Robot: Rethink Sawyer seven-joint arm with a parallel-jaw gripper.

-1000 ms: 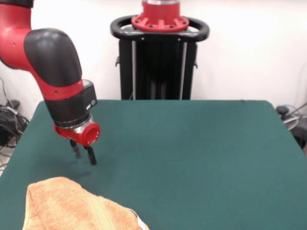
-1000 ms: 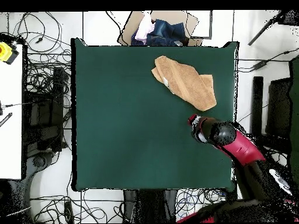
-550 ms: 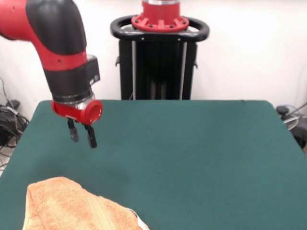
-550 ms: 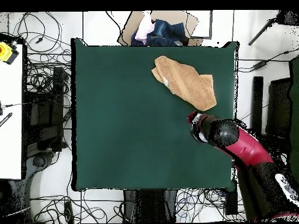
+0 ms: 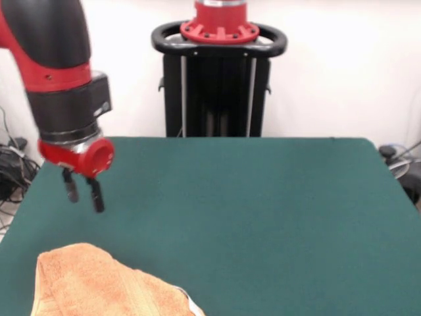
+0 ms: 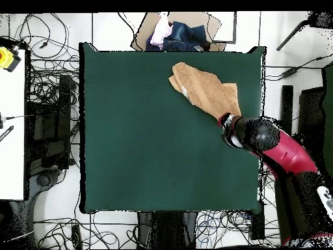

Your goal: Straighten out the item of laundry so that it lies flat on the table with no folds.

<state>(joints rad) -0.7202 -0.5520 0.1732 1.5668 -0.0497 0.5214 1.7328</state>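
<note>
- My claw (image 5: 83, 193) hangs released above the table, its two dark fingers (image 5: 97, 196) pointing down with a gap between them and nothing in it.
- In the front view it is over the left side of the table, beyond the towel and not touching it; from overhead the claw's red collar (image 6: 227, 129) sits just at the towel's corner nearest my base.
- My wrist stands almost upright, the black and red forearm (image 5: 56, 72) rising out of the upper left of the front view; from overhead the arm (image 6: 286, 156) reaches in across the table's right edge.
- The orange-tan towel (image 5: 99, 283) lies crumpled at the near left of the front view, a fold running across it, with a bit of white tag (image 5: 193, 305) at its right edge. From overhead the towel (image 6: 207, 91) lies in the far right part of the table.
- I can read no writing on the tag or anywhere else.
- The table (image 5: 263, 217) has a dark green felt-like top, otherwise bare.
- Around it: a white wall, my black pedestal with its red cap (image 5: 219, 29), tangled cables (image 6: 45, 84) on the floor, and a box of clothes (image 6: 175, 32) beyond the far edge.
</note>
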